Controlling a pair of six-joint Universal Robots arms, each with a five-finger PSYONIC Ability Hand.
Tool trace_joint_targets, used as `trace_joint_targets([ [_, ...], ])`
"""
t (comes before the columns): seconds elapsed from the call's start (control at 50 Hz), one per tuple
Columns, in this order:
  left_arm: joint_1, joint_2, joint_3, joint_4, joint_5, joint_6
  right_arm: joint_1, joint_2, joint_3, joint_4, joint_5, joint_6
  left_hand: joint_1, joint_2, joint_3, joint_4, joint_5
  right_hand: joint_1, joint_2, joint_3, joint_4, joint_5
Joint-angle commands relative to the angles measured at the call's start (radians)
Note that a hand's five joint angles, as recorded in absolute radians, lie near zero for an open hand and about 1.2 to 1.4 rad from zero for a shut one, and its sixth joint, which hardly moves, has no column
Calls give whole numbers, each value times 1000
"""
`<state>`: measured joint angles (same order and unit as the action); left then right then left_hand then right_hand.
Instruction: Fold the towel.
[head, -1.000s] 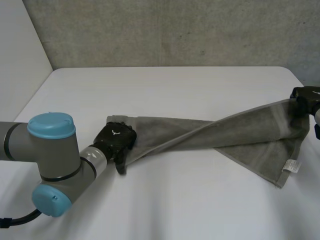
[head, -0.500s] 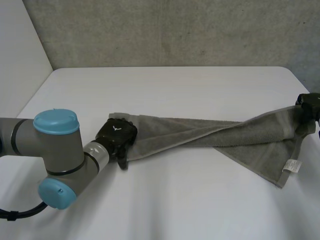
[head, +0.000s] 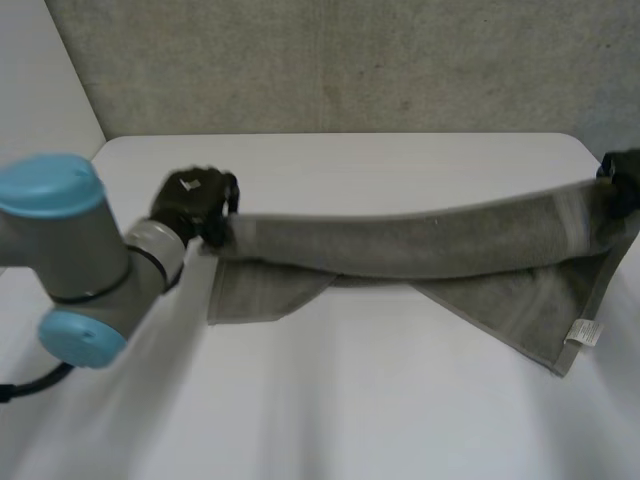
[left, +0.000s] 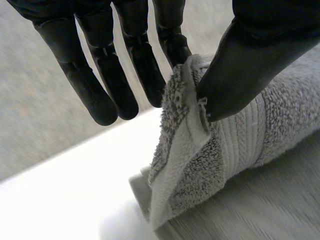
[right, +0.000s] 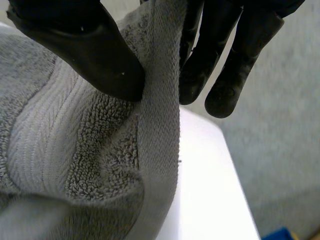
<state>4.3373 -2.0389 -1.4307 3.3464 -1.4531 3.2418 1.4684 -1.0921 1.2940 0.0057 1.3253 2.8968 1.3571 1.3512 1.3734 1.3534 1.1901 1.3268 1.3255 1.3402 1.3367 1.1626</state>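
Two pinches on the grey towel (head: 420, 245), one per end. At mid-left of the frame, by the left hand (head: 190, 200): a hemmed corner between thumb and straight fingers (left: 145, 60). At the right edge, by the right hand (head: 622, 175): the towel's edge between thumb and fingers (right: 235, 60). Stretched as a rolled band across the middle, with lower folds and a white label (head: 583, 333) lying on the white surface (head: 350, 400).
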Motion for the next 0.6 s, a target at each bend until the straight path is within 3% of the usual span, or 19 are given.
trace_joint_targets([
  [0.02,57,201,-5,-15,131,-30,23,-227,-15,178,-122,-89,39,45,23,43,32,69,71,56,60,59],
  [0.14,68,329,-8,-79,168,-22,14,-340,-94,469,-196,-273,39,45,23,43,32,69,71,56,60,59],
  [0.3,90,445,-28,-216,224,-10,15,-382,-127,672,-219,-399,39,45,23,43,32,69,71,56,60,59],
  [0.4,116,389,-157,-213,289,44,10,-379,-35,640,-228,-410,39,45,23,43,32,69,71,56,60,59],
  [0.6,145,162,-263,-167,272,193,20,-295,169,410,-233,-410,39,45,23,43,32,69,71,56,60,59],
])
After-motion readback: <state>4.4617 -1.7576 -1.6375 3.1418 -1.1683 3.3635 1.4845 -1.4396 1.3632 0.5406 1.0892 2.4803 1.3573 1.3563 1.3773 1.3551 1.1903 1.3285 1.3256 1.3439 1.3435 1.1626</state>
